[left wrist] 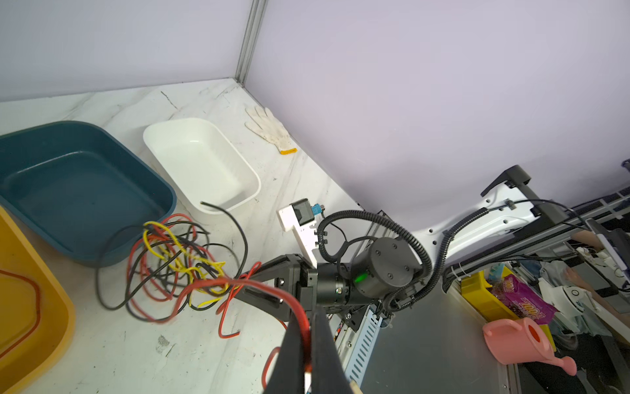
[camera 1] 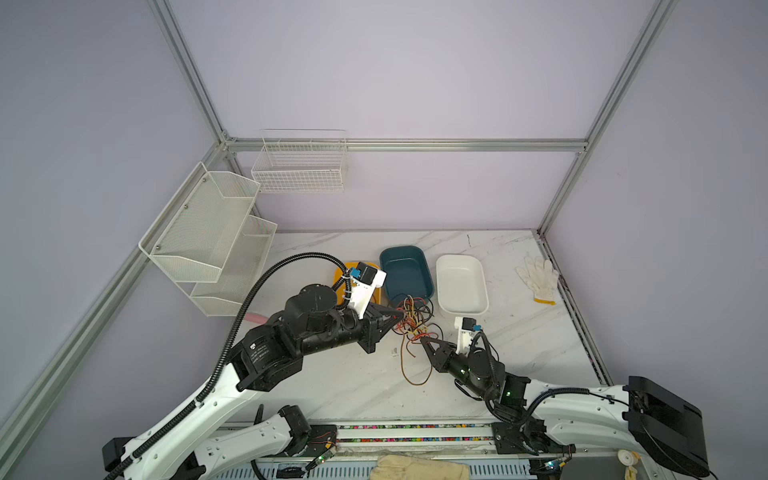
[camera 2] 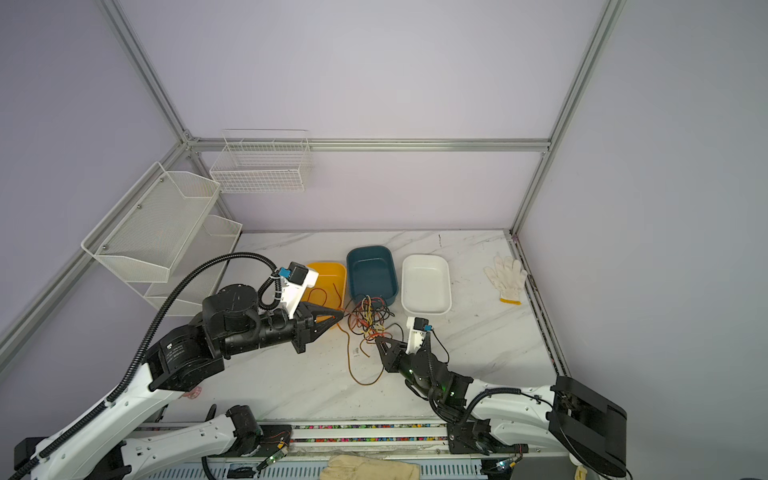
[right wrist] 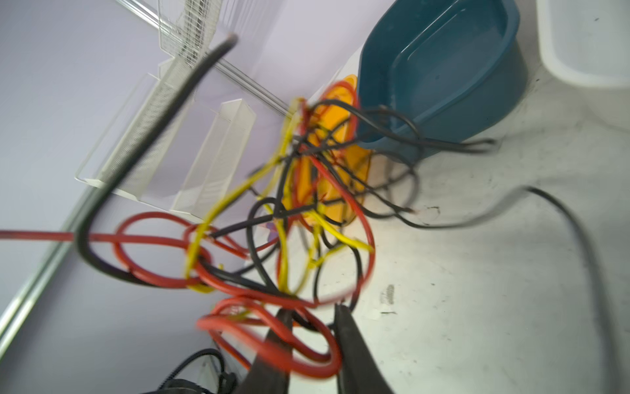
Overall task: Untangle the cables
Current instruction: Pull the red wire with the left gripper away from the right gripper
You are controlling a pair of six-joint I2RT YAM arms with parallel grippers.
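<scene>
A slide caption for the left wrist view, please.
Left pincer shut on a red cable from the tangle beside a blue tray.

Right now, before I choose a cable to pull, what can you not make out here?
- Right gripper: the right wrist view is motion-blurred, so whether it pinches any of the cables cannot be told.
- Which cable crosses over which: too small in both top views.
- Yellow tray: the left arm's camera mount covers most of it in a top view; the left wrist view's edge cuts it.
- Small grey scrap beside them: too small to read.
</scene>
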